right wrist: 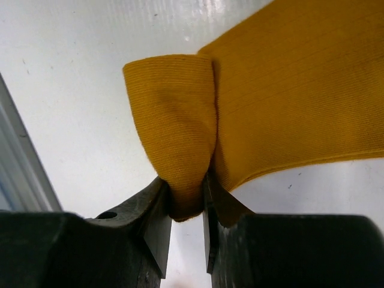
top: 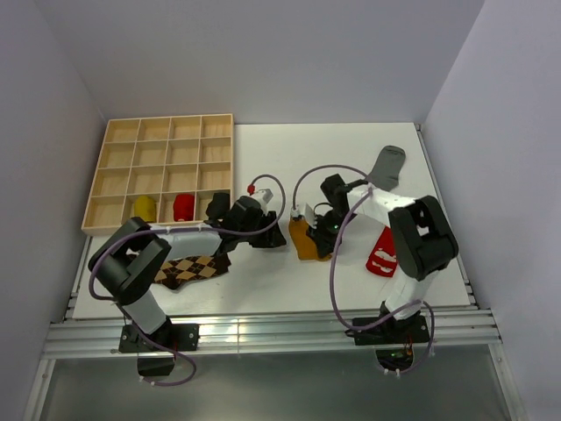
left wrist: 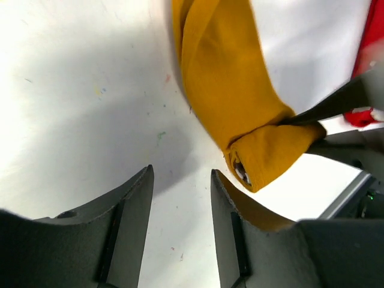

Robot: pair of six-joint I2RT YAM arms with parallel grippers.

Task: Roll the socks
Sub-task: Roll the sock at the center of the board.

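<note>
A mustard-orange sock (top: 308, 240) lies on the white table between my two grippers. In the right wrist view my right gripper (right wrist: 187, 187) is shut on a folded-over end of this sock (right wrist: 174, 132); the rest of it spreads flat to the right. In the left wrist view my left gripper (left wrist: 181, 175) stands open just short of the sock's rolled end (left wrist: 270, 153), with only bare table between its fingers. From above, the left gripper (top: 272, 234) sits left of the sock and the right gripper (top: 313, 228) is over it. A brown-tan argyle sock (top: 193, 267), a red sock (top: 382, 253) and a grey sock (top: 387, 167) lie flat.
A wooden compartment tray (top: 162, 145) stands at the back left, with a yellow bundle (top: 144, 207) and a red bundle (top: 183, 206) in its front row. White walls close in the table on three sides. A metal rail (top: 263, 333) runs along the near edge.
</note>
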